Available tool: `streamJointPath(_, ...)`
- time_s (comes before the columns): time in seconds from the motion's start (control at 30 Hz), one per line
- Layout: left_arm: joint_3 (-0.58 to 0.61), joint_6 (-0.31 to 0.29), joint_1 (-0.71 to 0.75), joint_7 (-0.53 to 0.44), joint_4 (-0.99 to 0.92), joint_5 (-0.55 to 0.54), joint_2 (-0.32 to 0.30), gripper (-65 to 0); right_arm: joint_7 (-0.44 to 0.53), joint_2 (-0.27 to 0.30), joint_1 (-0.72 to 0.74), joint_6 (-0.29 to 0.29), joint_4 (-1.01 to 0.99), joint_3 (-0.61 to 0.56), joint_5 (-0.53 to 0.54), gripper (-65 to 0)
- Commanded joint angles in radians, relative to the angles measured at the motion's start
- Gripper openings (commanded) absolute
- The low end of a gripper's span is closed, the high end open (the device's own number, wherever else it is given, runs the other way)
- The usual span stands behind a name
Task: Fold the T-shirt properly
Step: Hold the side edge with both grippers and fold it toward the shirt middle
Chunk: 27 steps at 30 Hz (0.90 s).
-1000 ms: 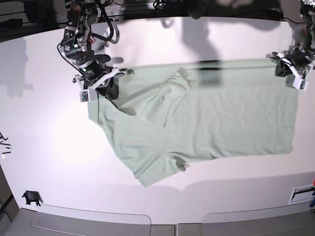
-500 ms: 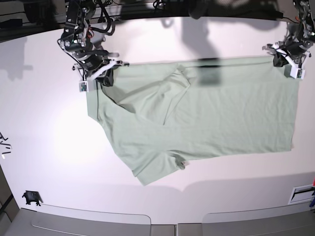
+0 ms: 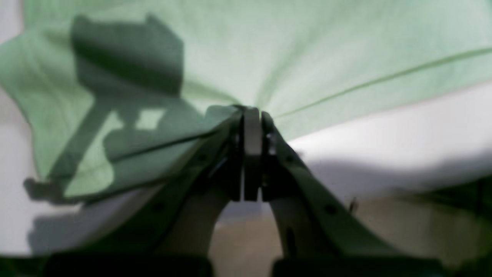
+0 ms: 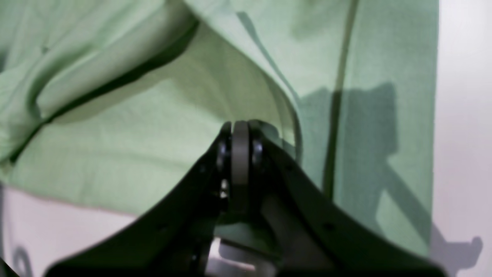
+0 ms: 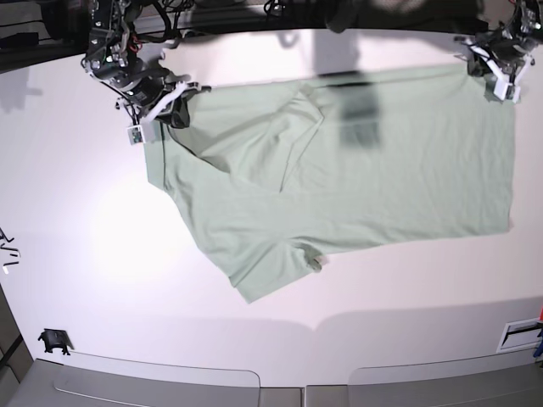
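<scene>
While the T-shirt (image 5: 356, 170) is spread over the white counter (image 5: 85, 280), its long axis is laid across the base view from side to side. The straight hem is set at that view's right edge, and the shoulders and sleeves are turned toward its left. One short sleeve (image 5: 271, 275) is pointed toward the near edge of the counter; the other is folded back over the chest as a slanted flap (image 5: 288, 140). The cloth is seen as soft, thin, pale mint-green knit, mostly flat, with a few shallow creases near the flap.

The far hem corner is pinched by the left claw (image 5: 495, 75) at the base view's upper right. In the left wrist view, its slim dark fingers are pressed together on a gathered point of fabric (image 3: 251, 115), from which fine wrinkles are fanned outward; a stitched hem line is visible along the edge.

The far shoulder corner is gripped by the right claw (image 5: 170, 110) at the upper left. In the right wrist view, the claw is closed tight on a fold of the cloth (image 4: 240, 132), and a rounded, rolled ridge of fabric is raised beside it.
</scene>
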Motion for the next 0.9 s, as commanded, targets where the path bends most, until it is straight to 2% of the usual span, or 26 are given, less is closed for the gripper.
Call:
streamJointPath(0.0,-0.003,0.004,0.029,0.029,0.035,0.016,-0.005,-65.0,-0.002,0.012,-0.005,0.005,0.032,0.005,0.011,-65.0)
streamJointPath(0.07,-0.005,0.024,0.061,0.031,0.095,0.026,0.011,-65.0,-0.029,0.011,-0.018,0.006,0.065,0.004,0.017,-65.0)
streamJointPath(0.27,-0.046,0.024,0.094,0.018,0.178,0.093,0.072,-65.0,-0.137,0.011,-0.069,0.005,0.163,0.005,0.087,-65.0)
streamJointPath(0.43,-0.099,0.024,0.094,-0.019,0.178,0.095,0.074,-65.0,-0.175,0.011,-0.1,0.005,0.209,0.005,0.086,-65.0)
streamJointPath(0.53,-0.14,0.024,0.094,-0.04,0.178,0.095,0.074,-65.0,-0.146,0.011,-0.101,0.005,0.216,0.005,0.086,-65.0)
streamJointPath(0.7,-0.187,0.036,0.094,-0.078,0.178,0.095,0.074,-65.0,0.031,0.011,-0.086,0.004,0.217,0.004,0.075,-65.0)
streamJointPath(0.87,-0.187,0.046,0.094,-0.079,0.178,0.083,0.074,-65.0,0.002,-0.014,-0.01,0.004,0.213,0.004,-0.026,-65.0)
